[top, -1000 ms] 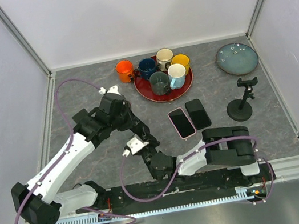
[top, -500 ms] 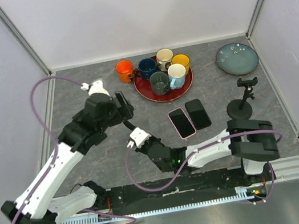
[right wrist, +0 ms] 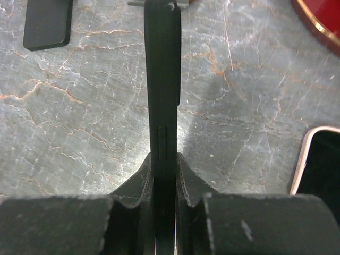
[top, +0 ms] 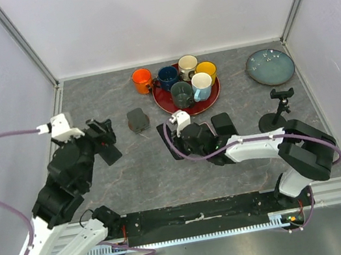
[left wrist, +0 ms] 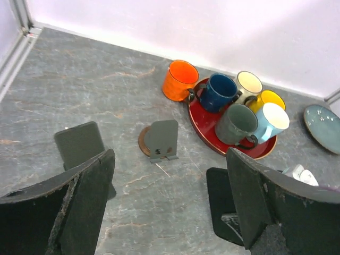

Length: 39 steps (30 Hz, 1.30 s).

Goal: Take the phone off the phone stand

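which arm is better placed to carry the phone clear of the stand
Right. Its pincer is shut on the edge of the phone, which points toward the empty grey stand. The left pincer is open and holds nothing.

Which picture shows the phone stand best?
The left wrist view: the phone stand faces the camera, whole and empty. The top view shows it small from above; the right wrist view shows only a sliver at its top edge.
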### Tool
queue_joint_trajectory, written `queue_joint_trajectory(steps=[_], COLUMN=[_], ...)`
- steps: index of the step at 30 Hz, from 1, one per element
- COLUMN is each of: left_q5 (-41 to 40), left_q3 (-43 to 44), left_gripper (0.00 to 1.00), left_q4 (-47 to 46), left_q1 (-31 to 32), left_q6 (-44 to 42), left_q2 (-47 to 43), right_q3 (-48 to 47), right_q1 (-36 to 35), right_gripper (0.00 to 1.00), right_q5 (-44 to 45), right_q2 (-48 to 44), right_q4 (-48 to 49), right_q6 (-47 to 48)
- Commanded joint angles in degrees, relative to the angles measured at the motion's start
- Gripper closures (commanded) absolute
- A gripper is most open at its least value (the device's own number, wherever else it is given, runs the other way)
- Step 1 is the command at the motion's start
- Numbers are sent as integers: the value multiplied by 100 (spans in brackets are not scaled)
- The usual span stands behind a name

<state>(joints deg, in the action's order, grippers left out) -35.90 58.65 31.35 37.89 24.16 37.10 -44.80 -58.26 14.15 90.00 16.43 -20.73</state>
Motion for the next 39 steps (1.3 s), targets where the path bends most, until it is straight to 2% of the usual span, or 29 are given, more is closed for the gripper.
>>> queue_joint_trajectory(steps=[1,8,12,17,19,20,22,23,25,27,28,39], left_q5=[-444,-356,-540,-567,-524,-515,-488,-488,-471,-418,-357,127], left_q3=[-572,-1216,-1286,-1383,-1418,-1427,-1453,-1462,-1479,-1497,-1506,-1524], left_gripper=[9,9,8,8,8,8,9,9,9,9,10,9], left_q4=[-638,-1237,-1219,-1193,-1193,-1193,-1193,-1193,-1193,-1184,-1176,-1096], left_q1=[-27,-27,-45,-220,-317,-343,-405,-431,-493,-563,-616,-1187], left_q6=[-631,-1159,-1169,-1019,-984,-975,-957,-957,-957,-949,-931,-711], left_q2=[-728,-1442,-1574,-1759,-1838,-1864,-1891,-1891,-1882,-1882,-1856,-1636], right_q3=[14,383,410,489,507,507,498,489,533,577,542,244], right_q1=[429,1062,1378,1484,1519,1554,1581,1598,1633,1677,1686,1686], right_gripper=[100,100,100,100,91,79,69,60,55,46,38,6], right_q5=[-1133,-1793,-2415,-2681,-2672,-2663,-2576,-2523,-2470,-2453,-2374,-1793], right_q2=[-132,220,614,888,932,941,932,880,827,721,599,-218], right_q4=[115,668,853,968,915,828,687,504,406,292,-5,-1491], right_q6=[-1326,-2267,-2479,-2638,-2664,-2664,-2551,-2498,-2375,-2269,-2025,-1065])
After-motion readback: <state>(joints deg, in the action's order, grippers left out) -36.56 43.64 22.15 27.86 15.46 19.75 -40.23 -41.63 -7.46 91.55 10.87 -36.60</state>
